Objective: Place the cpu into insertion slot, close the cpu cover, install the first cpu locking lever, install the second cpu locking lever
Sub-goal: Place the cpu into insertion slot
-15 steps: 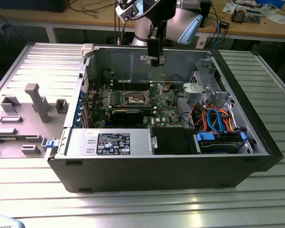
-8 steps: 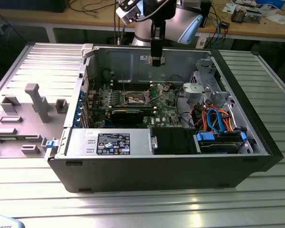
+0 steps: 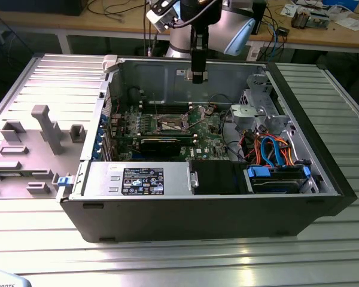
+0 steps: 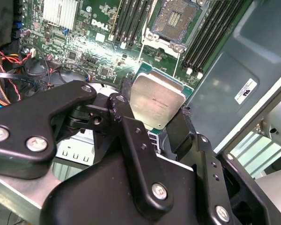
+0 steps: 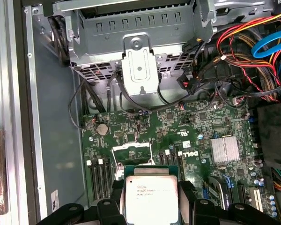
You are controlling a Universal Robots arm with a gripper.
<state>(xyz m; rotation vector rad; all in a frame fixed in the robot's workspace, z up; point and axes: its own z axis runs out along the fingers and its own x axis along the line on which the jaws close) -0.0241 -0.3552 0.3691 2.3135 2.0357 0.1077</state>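
My gripper (image 3: 198,76) hangs high over the open computer case, shut on the cpu (image 4: 157,102). The cpu is a small square chip with a silver-grey top, pinched by its edges between the black fingers (image 4: 123,112). In the first wrist view the cpu (image 5: 151,199) sits in my gripper (image 5: 151,206) above the green motherboard (image 5: 201,122). The insertion slot (image 4: 174,18) lies open below and ahead of the chip, its contact field bare, and it shows mid-board in the exterior view (image 3: 172,124). I cannot tell the cpu cover or the locking levers apart from the slot's metal frame.
Black memory slots (image 4: 131,21) flank the socket. A long black expansion card (image 3: 160,143) lies in front of it. A grey drive cage (image 5: 138,42) and bundles of red, orange and blue cables (image 3: 272,152) stand at the exterior view's right. Case walls (image 3: 185,78) ring the board.
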